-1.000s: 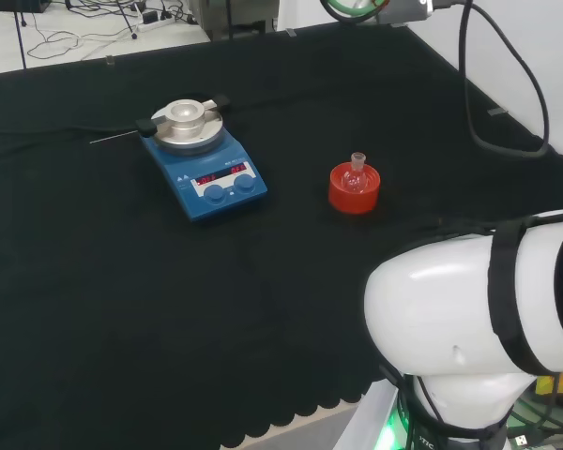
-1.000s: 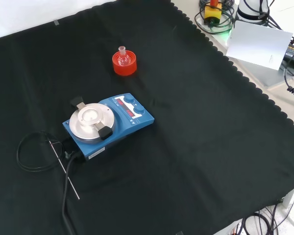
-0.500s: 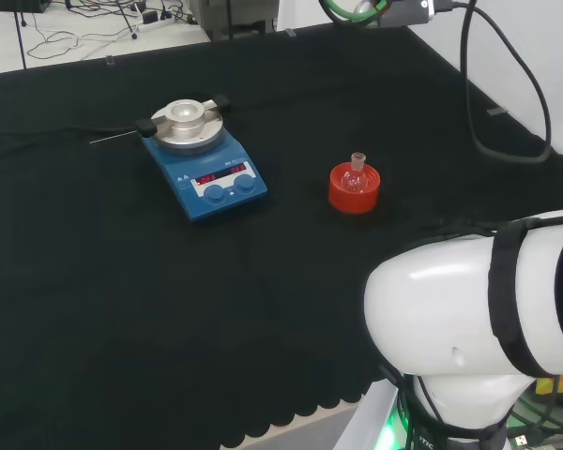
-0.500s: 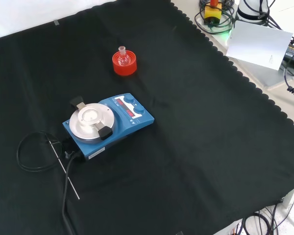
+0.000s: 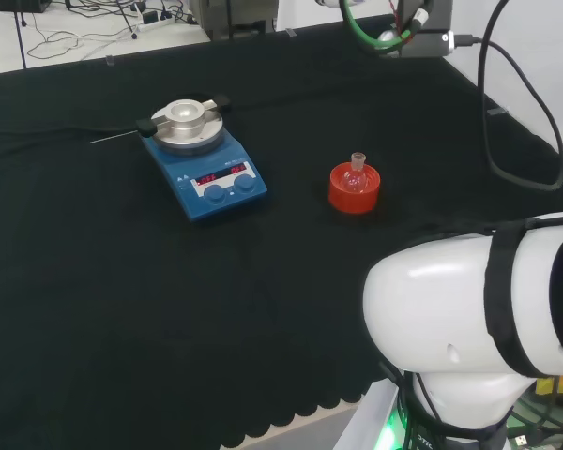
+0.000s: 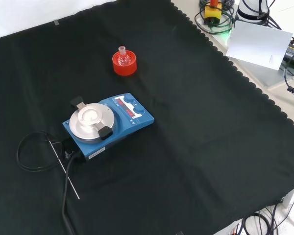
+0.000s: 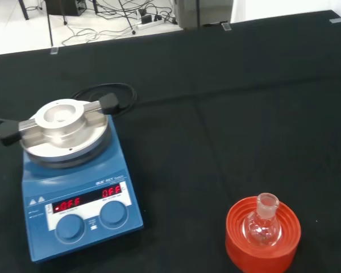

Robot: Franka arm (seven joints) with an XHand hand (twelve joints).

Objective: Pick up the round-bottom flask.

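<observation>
A small clear round-bottom flask [image 5: 357, 174] stands upright, neck up, in a red ribbed ring stand [image 5: 354, 194] right of the cloth's middle in the head view. In the front view the flask [image 6: 122, 58] and its stand [image 6: 124, 67] sit toward the top, apart from everything else. The wrist view looks down at the flask [image 7: 262, 225] in the stand [image 7: 263, 247] from a distance. A grey part of the arm's wrist [image 5: 422, 26] with a green cable hangs at the head view's top edge, high above and to the right of the flask. Nothing touches the flask.
A blue stirrer plate with a round metal top [image 5: 206, 161] [image 6: 106, 124] [image 7: 74, 170] stands left of the flask in the head view. Its black cable and a thin metal rod [image 6: 63, 169] lie beside it. The arm's big white link [image 5: 479, 319] fills the head view's lower right.
The grey wrist part at the head view's top has shifted right and come lower into the picture. Flask, stand and stirrer have not moved.
</observation>
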